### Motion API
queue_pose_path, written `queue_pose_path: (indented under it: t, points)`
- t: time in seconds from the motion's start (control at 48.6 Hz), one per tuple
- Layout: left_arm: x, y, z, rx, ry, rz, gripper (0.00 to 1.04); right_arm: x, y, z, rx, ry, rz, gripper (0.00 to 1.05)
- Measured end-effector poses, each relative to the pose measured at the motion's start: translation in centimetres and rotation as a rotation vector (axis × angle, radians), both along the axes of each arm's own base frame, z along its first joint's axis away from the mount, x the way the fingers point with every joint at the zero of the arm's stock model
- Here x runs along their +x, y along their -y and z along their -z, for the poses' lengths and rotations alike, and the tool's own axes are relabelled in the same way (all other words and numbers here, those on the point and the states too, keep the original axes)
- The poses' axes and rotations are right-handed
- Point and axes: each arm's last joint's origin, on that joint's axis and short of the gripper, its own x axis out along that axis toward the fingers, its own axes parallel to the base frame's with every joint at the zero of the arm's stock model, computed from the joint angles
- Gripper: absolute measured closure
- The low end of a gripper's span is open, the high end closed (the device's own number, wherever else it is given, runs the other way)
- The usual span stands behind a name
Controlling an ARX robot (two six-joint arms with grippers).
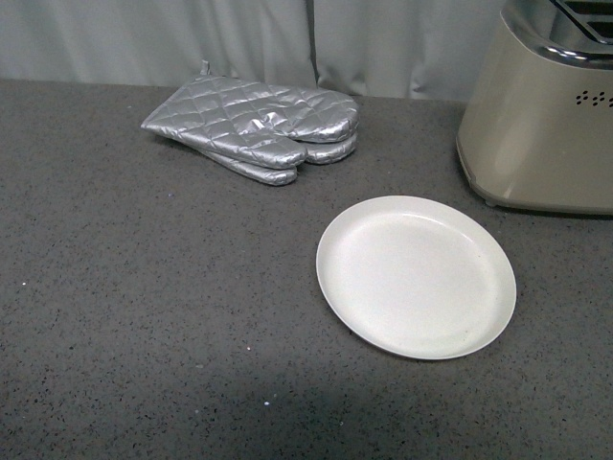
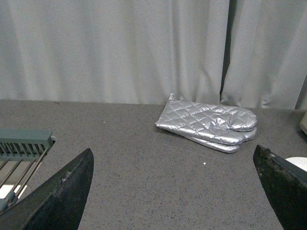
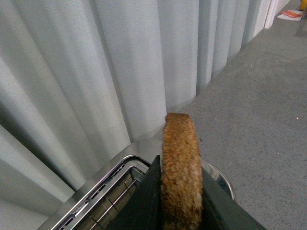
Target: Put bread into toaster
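The bread (image 3: pixel 181 163), a brown slice seen edge-on, is clamped between my right gripper's (image 3: pixel 181 201) two dark fingers, held above the toaster's chrome top. The toaster (image 3: pixel 110 191) shows its open slots with wire guides just below and beside the slice. In the front view the beige toaster (image 1: pixel 541 115) stands at the far right on the counter; neither arm shows there. My left gripper (image 2: pixel 177 191) is open and empty, its dark fingers (image 2: pixel 62 191) spread wide low over the grey counter.
A white empty plate (image 1: pixel 417 278) lies in front of the toaster. A pair of silver quilted oven mitts (image 1: pixel 259 125) lies at the back, also in the left wrist view (image 2: pixel 208 124). A grey-green rack (image 2: pixel 24 143) sits beside the left gripper. Curtains hang behind the counter.
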Motion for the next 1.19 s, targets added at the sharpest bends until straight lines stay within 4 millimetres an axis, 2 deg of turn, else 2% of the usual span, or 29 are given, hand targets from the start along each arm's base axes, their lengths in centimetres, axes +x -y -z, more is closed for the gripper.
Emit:
queue_pose_path:
  t: [0.082, 0.412, 0.453, 0.515, 0.659, 0.741, 0.803, 0.906, 0.947, 0.988, 1.008, 1.05, 1.111, 1.194]
  points:
    - [0.0, 0.0, 0.0, 0.000, 0.000, 0.000, 0.07, 0.1, -0.1, -0.2, 0.003, 0.008, -0.007, 0.68]
    - [0.0, 0.0, 0.0, 0.000, 0.000, 0.000, 0.07, 0.6, -0.3, -1.7, -0.001, 0.038, -0.030, 0.22]
    - [0.0, 0.0, 0.0, 0.000, 0.000, 0.000, 0.07, 0.5, -0.4, -1.7, -0.002, 0.028, -0.031, 0.13]
    - [0.0, 0.0, 0.0, 0.000, 0.000, 0.000, 0.07, 0.3, -0.5, -1.7, 0.000, 0.016, -0.034, 0.07]
    - [0.0, 0.0, 0.0, 0.000, 0.000, 0.000, 0.07, -1.6, -0.7, -2.3, 0.013, 0.025, -0.079, 0.10]
    - [0.0, 0.0, 0.0, 0.000, 0.000, 0.000, 0.07, -4.9, -0.8, -3.3, 0.032, 0.075, -0.147, 0.09]
    - [0.0, 0.0, 0.0, 0.000, 0.000, 0.000, 0.07, -8.7, -1.0, -3.6, 0.054, 0.099, -0.228, 0.09]
    - [0.0, 0.0, 0.0, 0.000, 0.000, 0.000, 0.07, -14.7, -0.8, -2.5, -0.026, 0.189, -0.674, 0.26]
    - [0.0, 0.0, 0.0, 0.000, 0.000, 0.000, 0.07, -16.7, -0.7, -1.7, -0.077, 0.185, -0.761, 0.32]
    - [0.0, 0.0, 0.0, 0.000, 0.000, 0.000, 0.07, -19.6, -0.6, -0.3, -0.123, 0.154, -0.826, 0.39]
    - [0.0, 0.0, 0.0, 0.000, 0.000, 0.000, 0.07, -20.4, -0.5, 0.2, -0.132, 0.142, -0.836, 0.41]
    - [0.0, 0.0, 0.0, 0.000, 0.000, 0.000, 0.07, -23.2, -0.3, 2.2, -0.162, 0.082, -0.862, 0.48]
    - [0.0, 0.0, 0.0, 0.000, 0.000, 0.000, 0.07, -26.3, 0.3, 4.8, -0.187, 0.001, -0.874, 0.57]
    - [0.0, 0.0, 0.0, 0.000, 0.000, -0.001, 0.07, -28.9, 1.3, 7.6, -0.196, -0.020, -0.911, 0.69]
